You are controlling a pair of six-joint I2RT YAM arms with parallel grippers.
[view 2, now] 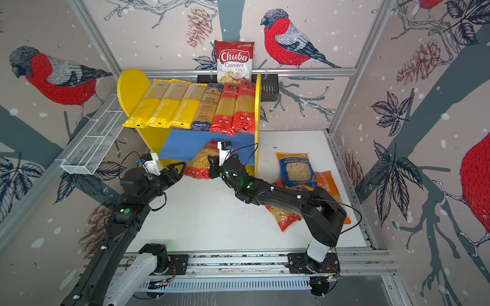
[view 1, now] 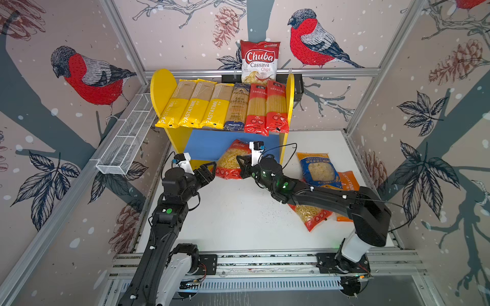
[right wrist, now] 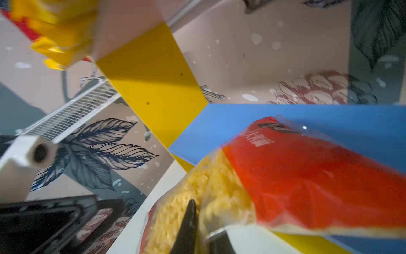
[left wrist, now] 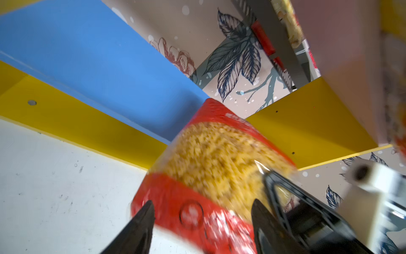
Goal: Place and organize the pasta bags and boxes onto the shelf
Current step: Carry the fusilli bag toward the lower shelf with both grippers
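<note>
In both top views my right pincer (view 1: 240, 164) is clamped on the right edge of the red bag (view 1: 231, 159). The bag leans tilted at the front of the shelf's (view 1: 162, 87) blue board (view 1: 206, 144), top end over the board and bottom end toward the table (view 1: 238, 217). My left pincer (view 1: 210, 169) stands apart, just beside the bag's left corner. Six long packs (view 1: 220, 106) already lie on the upper board, and three bags (view 1: 316, 169) lie on the table to the right.

From the left wrist, my fingers (left wrist: 142, 220) straddle the bag's bottom end. The blur hides whether they touch it.

From the right wrist, my jaws pinch only a fold of film, with macaroni bulging beside it.

As I judge it, that thin pinch may slip or tear when I push. The sagging bag may also catch the board's lip and flop back. My two pincers are close and could knock each other.
</note>
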